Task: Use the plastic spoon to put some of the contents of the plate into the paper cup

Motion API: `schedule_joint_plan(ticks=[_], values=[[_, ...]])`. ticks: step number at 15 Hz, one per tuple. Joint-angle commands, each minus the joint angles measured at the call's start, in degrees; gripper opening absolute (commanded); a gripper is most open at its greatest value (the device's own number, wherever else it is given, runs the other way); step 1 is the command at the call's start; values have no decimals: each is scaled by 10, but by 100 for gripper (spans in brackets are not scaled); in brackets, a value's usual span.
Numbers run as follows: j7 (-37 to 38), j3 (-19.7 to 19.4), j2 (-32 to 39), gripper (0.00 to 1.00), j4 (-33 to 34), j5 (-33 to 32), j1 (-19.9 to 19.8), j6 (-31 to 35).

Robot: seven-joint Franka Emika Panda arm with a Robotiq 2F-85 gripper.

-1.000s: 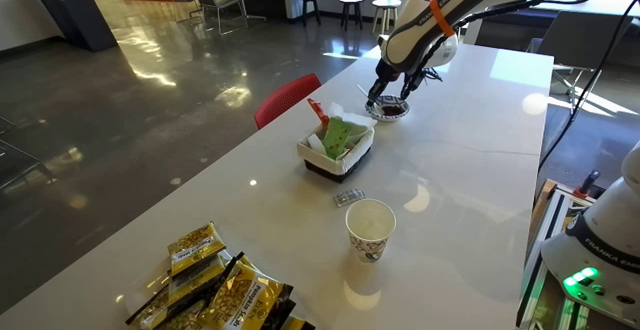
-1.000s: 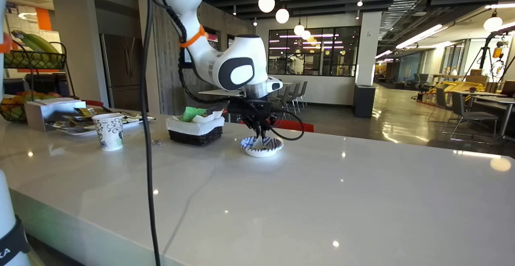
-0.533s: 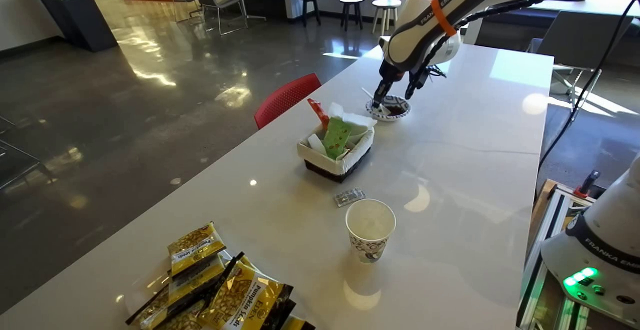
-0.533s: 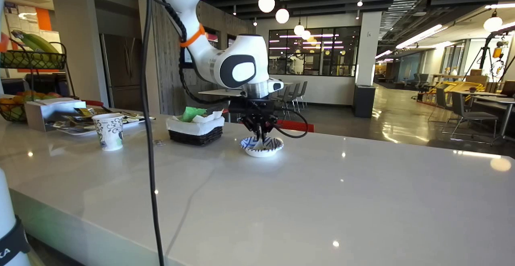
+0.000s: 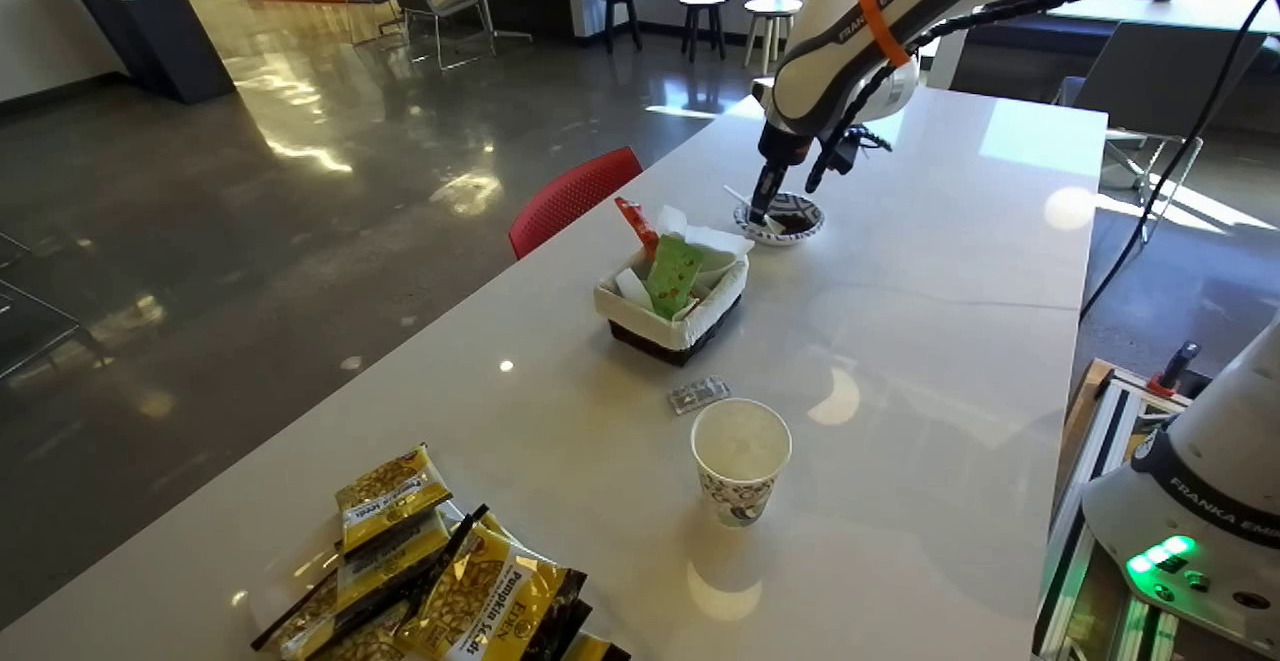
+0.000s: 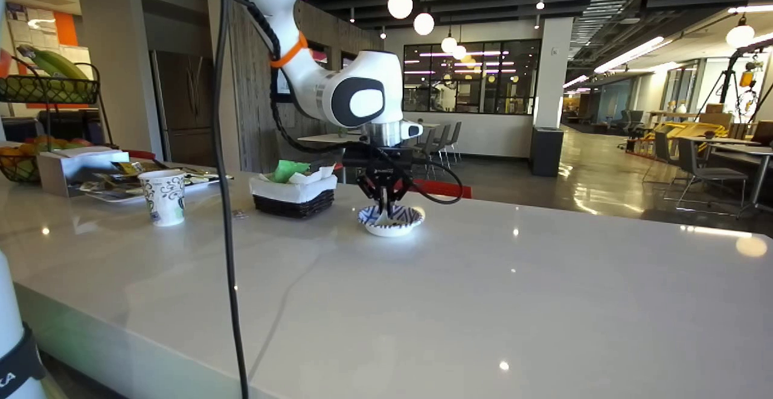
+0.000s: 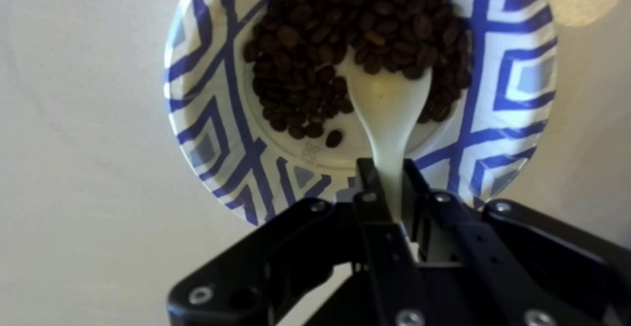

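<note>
Gripper [image 7: 388, 169]: my two black fingers are drawn in close together, pinching the handle of the white plastic spoon [image 7: 392, 101] between their tips.
Spoon: in my grasp, its bowl down in the patterned plate [image 7: 202, 89] among the beans [image 7: 305, 54]; in an exterior view the tail of the handle sticks out past my fingers, over the rim.
Beans: dark brown, heaped over the middle of the plate and lying on both sides of the spoon; some cover its front edge, though I can't quite make out whether any sit in the bowl.
Plate: white with blue angular bands, flared rim, resting on the pale table [image 5: 930, 341] right beneath me.
Arm [image 5: 835, 71]: mine, bent down over the plate, an orange band around it.
Basket [image 5: 660, 333]: near the plate but apart from it, dark sides, white lining, a green packet [image 5: 675, 276] and a red packet [image 5: 637, 224] poking up inside.
Silver packet [image 5: 699, 395]: flat on the table, between the basket and the paper cup [image 5: 741, 466].
Cup: upright, white with dark curling print, well apart from my spoon.
Seed packets [image 5: 490, 591]: yellow and black, in a loose heap past the cup, lettered "Pumpkin Seeds".
Chair [image 5: 575, 196]: red back showing by the table's edge.
</note>
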Motion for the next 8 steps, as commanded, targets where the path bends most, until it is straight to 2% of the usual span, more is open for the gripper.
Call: schedule_joint_plan(ticks=[1,8], values=[[-18,-18,5,4,6,4,17,-49],[-12,-40,7,4,28,-4,30,-116]])
